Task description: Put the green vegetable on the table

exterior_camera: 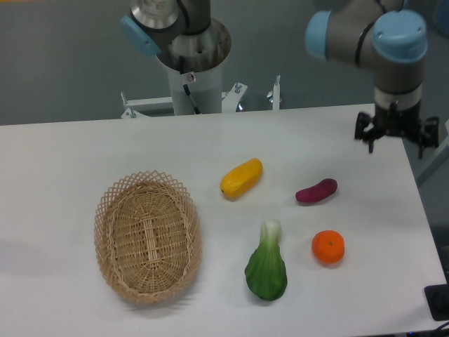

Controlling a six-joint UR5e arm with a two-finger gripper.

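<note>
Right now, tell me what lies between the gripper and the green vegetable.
In the camera view, the purple sweet potato lies roughly between the gripper and the green vegetable; the orange sits just beside that line.

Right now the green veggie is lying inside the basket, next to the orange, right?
Not quite. The camera view shows the green vegetable lying on the table, outside the basket, which is empty. It is indeed next to the orange.
</note>
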